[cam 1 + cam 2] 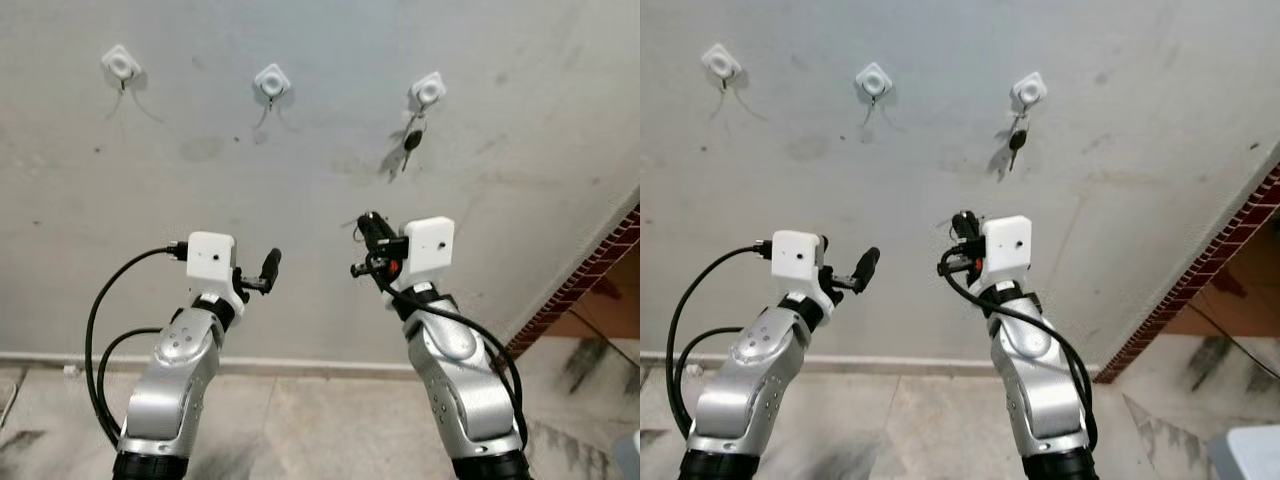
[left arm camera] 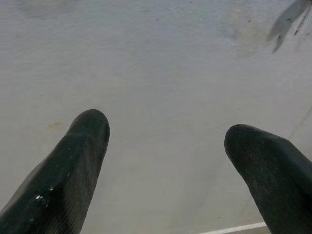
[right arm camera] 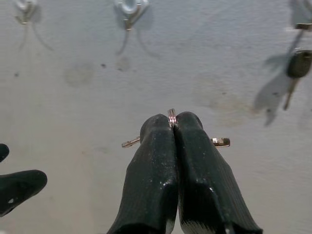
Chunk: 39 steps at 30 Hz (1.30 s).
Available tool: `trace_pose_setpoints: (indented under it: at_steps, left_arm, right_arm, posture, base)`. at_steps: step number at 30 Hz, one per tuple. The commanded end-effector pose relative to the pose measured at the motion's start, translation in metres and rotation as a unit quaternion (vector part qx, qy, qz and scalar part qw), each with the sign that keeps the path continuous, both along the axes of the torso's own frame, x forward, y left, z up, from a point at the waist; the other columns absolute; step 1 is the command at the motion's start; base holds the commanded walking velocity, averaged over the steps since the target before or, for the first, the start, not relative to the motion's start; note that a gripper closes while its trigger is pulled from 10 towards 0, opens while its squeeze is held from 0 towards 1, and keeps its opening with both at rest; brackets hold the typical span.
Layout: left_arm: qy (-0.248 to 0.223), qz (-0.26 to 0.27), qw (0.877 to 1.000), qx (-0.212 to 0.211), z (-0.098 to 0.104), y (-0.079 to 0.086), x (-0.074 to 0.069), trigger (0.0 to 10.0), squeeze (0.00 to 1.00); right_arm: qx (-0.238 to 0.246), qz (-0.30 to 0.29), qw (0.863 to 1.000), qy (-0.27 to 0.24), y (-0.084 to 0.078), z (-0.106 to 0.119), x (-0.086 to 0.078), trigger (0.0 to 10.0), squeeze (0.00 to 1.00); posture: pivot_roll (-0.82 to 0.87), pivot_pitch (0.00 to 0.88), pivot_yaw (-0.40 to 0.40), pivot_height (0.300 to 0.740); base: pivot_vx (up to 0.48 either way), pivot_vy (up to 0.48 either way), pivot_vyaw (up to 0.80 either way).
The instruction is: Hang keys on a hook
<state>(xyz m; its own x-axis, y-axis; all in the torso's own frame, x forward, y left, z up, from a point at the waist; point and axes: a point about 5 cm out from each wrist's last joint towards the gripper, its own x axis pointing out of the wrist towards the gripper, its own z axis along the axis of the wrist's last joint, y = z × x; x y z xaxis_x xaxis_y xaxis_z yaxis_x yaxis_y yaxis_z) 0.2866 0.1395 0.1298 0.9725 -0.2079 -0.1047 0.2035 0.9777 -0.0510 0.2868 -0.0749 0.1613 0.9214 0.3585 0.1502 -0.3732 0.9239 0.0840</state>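
Observation:
Three white hooks are fixed in a row on the grey wall: the left hook, the middle hook and the right hook. A black-headed key hangs from the right hook. My right gripper is shut on a metal key ring, and key blades stick out on both sides of its fingers. It is raised in front of the wall, below and between the middle and right hooks. My left gripper is held up beside it, open and empty, with both fingers facing bare wall.
A brick wall edge runs diagonally at the right, where the grey wall ends. A pale baseboard meets a tiled floor below my arms. Black cables loop off my left arm.

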Motion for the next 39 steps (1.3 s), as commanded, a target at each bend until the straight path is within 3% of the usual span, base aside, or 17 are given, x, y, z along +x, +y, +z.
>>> trace_pose_setpoints:
  at_steps: [1, 16, 20, 26, 39]
  left_arm:
    - [-0.009, 0.007, 1.0, 0.004, 0.004, 0.004, 0.0, 10.0, 0.0]
    - [-0.02, -0.017, 1.0, -0.003, 0.007, 0.001, -0.002, 10.0, 0.0]
    - [-0.016, -0.012, 1.0, -0.005, 0.005, 0.001, -0.005, 10.0, 0.0]
    - [-0.021, -0.009, 1.0, 0.0, 0.006, 0.006, -0.006, 10.0, 0.0]
    - [-0.023, -0.011, 1.0, -0.001, 0.006, 0.005, -0.008, 10.0, 0.0]
  right_arm:
    - [0.003, 0.006, 1.0, -0.01, 0.002, 0.006, -0.002, 10.0, 0.0]
    - [0.006, 0.017, 1.0, -0.011, 0.005, 0.006, -0.004, 10.0, 0.0]
    - [-0.01, 0.053, 0.998, -0.022, 0.014, 0.008, -0.008, 10.0, 0.0]
    - [-0.01, 0.061, 0.998, -0.02, 0.014, 0.007, -0.009, 10.0, 0.0]
    - [-0.011, 0.067, 0.998, -0.017, 0.016, 0.005, -0.01, 10.0, 0.0]
  posture:
    - [0.17, 0.018, -0.07, 0.74]
    - [0.17, 0.013, -0.066, 0.74]
    - [0.17, 0.013, -0.07, 0.74]
    - [0.18, 0.019, -0.072, 0.74]
    - [0.18, 0.019, -0.074, 0.74]
  base:
    - [0.0, 0.0, 0.0]
    - [0.0, 0.0, 0.0]
    - [0.0, 0.0, 0.0]
    - [0.0, 0.0, 0.0]
    - [0.332, 0.151, 0.0]
